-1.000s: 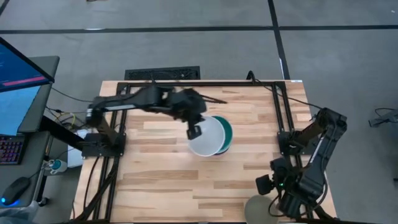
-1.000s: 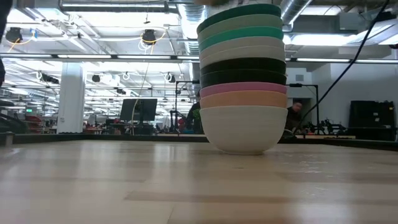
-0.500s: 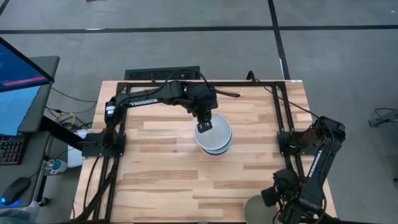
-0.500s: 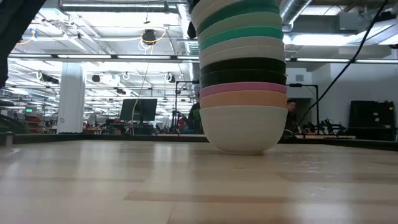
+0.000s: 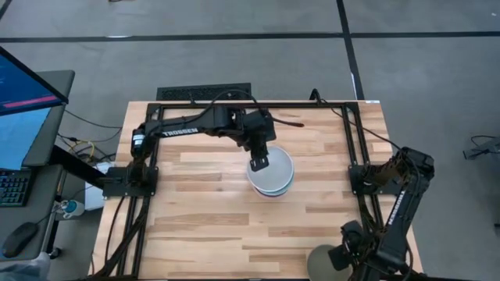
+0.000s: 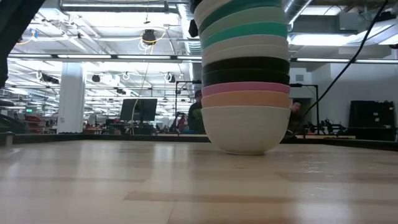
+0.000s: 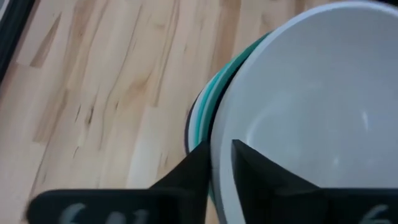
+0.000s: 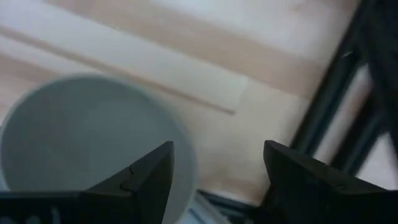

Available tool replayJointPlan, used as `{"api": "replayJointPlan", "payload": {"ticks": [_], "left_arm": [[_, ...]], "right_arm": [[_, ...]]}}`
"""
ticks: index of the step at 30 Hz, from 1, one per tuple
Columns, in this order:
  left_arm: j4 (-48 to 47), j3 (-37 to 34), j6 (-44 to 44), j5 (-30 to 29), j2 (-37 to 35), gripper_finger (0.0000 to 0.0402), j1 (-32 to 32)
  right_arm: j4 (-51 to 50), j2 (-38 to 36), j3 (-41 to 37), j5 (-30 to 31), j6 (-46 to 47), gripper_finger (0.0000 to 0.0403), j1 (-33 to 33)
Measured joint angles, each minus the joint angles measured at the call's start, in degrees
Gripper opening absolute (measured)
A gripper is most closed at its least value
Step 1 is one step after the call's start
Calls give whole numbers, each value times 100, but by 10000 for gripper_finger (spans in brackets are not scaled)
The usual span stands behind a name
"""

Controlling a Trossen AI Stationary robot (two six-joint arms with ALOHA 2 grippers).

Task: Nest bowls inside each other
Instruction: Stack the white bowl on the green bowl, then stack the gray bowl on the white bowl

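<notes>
A stack of nested bowls [image 5: 272, 173] stands at the table's middle. In the low view its bottom bowl is white [image 6: 244, 127], with orange, pink, black, white, teal and pale green bowls above. My left gripper [image 5: 258, 161] is opening on the topmost white bowl [image 7: 311, 106], which lies in the stack's top, tilted [image 6: 209, 7]. My right gripper [image 8: 217, 180] is open at the near right corner over a grey bowl [image 5: 319, 257], one finger over its hollow and one outside its rim [image 8: 186, 152]. I cannot tell whether it touches the bowl. My left gripper has let go of the top white bowl's rim [image 7: 219, 140] on the side toward the table's left, one finger [image 7: 255, 171] inside the bowl and one [image 7: 193, 171] outside. The fingers come from above, pointing down. The bowl rests in the stack's top bowl, tilted.
Black frame rails [image 5: 355, 133] run along the table's far, left and right sides. A desk with a monitor [image 5: 23, 94] stands left of the table. Bare wood lies near and left of the stack.
My left gripper has carried the white bowl toward the table's right, from beside the stack to over it, and lowered it into the top bowl. The stack has shifted slightly to the right. My right arm has moved toward the table's near edge, over the grey bowl.
</notes>
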Motion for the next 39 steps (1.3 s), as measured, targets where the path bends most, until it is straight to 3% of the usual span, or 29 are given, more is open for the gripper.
{"api": "replayJointPlan", "payload": {"ticks": [8,13,19,24,27,31,37,39], "left_arm": [[161,0,-5,-169,0,151,-153],[-116,364,210,-193,-2,190,-164],[-407,1417,226,-173,-27,202,-166],[-24,1216,86,-167,-535,202,-193],[-272,1238,118,-333,-756,193,-251],[-1284,1202,105,-921,-899,166,-494],[-1947,936,3,-1763,-901,122,-1327],[-1973,756,-114,-2032,-911,113,-1612]], "right_arm": [[1473,1,-657,-4,41,271,-38],[1572,3,-849,-24,109,271,-36],[2224,-1,-1105,-26,109,272,-36],[2749,-1,-1317,-28,111,272,-34],[2755,1,-1322,-53,113,263,-34],[2836,-1,-1324,-141,116,206,-76],[3001,-1,-1324,-176,109,30,-76],[3008,-15,-1322,-166,113,18,-76]]}}
